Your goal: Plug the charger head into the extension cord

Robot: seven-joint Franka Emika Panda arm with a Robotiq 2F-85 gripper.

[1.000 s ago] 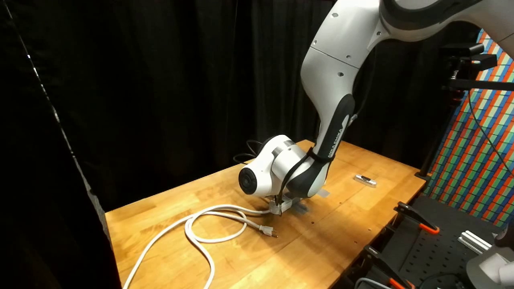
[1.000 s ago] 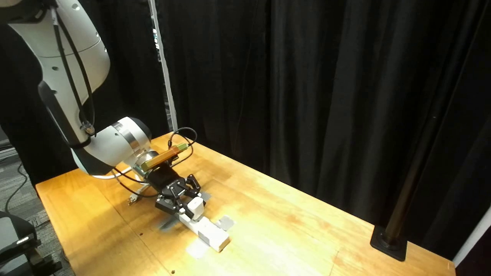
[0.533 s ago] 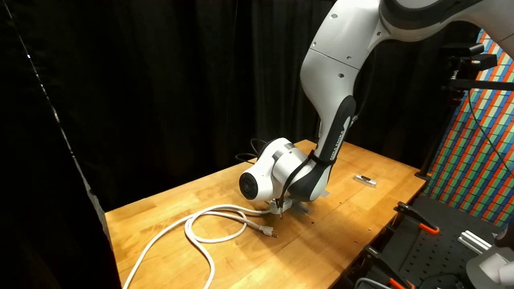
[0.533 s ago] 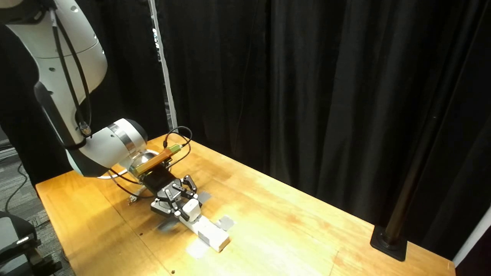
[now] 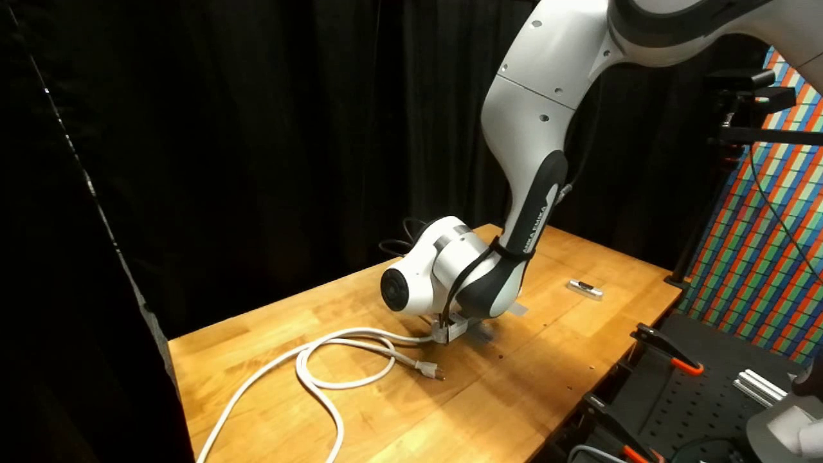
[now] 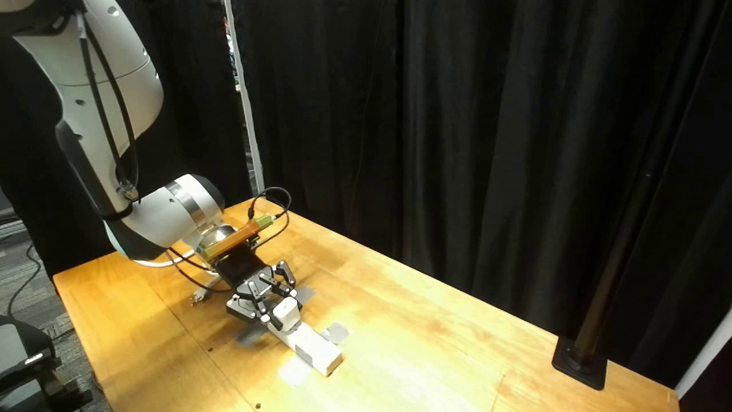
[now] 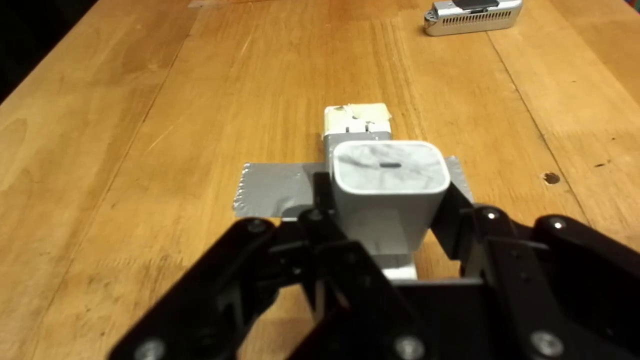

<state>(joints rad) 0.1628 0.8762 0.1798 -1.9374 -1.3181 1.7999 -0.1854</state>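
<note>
The white boxy charger head [image 7: 391,167] is between the fingers of my gripper [image 7: 384,212] in the wrist view, and the fingers are closed on its sides. It also shows in an exterior view [image 6: 286,313], upright or slightly tilted over the extension cord's white power strip [image 6: 317,348]. The strip runs under the charger head, and its far end shows in the wrist view [image 7: 356,120]. I cannot tell whether the prongs are in a socket; the underside is hidden. In an exterior view the arm covers the charger head, and part of the strip [image 5: 455,330] shows below the wrist.
The strip's white cable [image 5: 360,332] loops over the wooden table, with its plug [image 5: 427,368] beside the strip. Grey tape [image 7: 272,190] holds the strip down. A small silver device [image 7: 472,19] lies farther off. A dark pole [image 6: 580,360] stands at a table corner. Clamps [image 5: 669,350] sit at the edge.
The wrist dipped slightly half a second ago and is now up again. Compared with one second ago, the charger head and gripper sit slightly farther left in an exterior view. The strip has not moved.
</note>
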